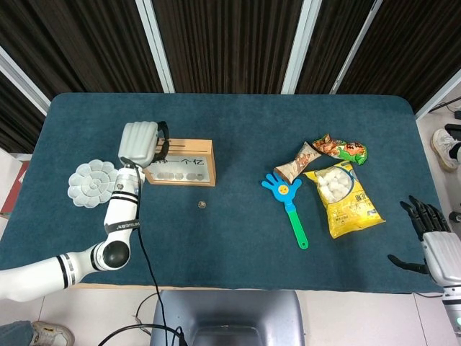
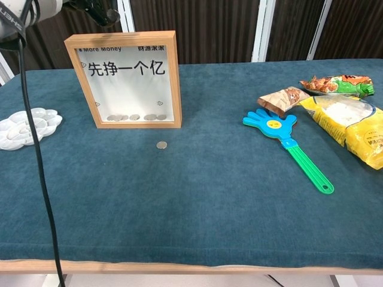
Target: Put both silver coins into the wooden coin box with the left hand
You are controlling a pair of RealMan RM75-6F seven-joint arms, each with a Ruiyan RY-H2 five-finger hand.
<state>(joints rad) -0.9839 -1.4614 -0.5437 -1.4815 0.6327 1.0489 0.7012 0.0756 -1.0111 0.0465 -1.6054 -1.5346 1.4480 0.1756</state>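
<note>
Left hand (image 1: 139,144) hovered over the coin box (image 2: 127,79), fingers curled; couldn't tell if it pinched anything. Coin (image 2: 161,144) on the desk (image 2: 197,197): thin, slick, hard; I'd pinch its rim.

Bench (image 1: 238,122): wide, rounded corners, covered in dark teal felt-like cloth; a pale wooden edge (image 2: 191,266) shows along the near side in the chest view.

Back wall: dark, finely ribbed panels (image 1: 230,43), near black, split by slanting white strips (image 1: 155,43) in the head view; the same strips (image 2: 263,30) stand upright in the chest view.

Floor: light grey, seen past the bench ends (image 1: 439,122).

Chair: grey seat back (image 1: 227,317) tucked at the near edge of the bench.

Right side: a light-coloured shoe (image 1: 446,150) on the floor.

Light: even, indoor, soft shadows.
</note>
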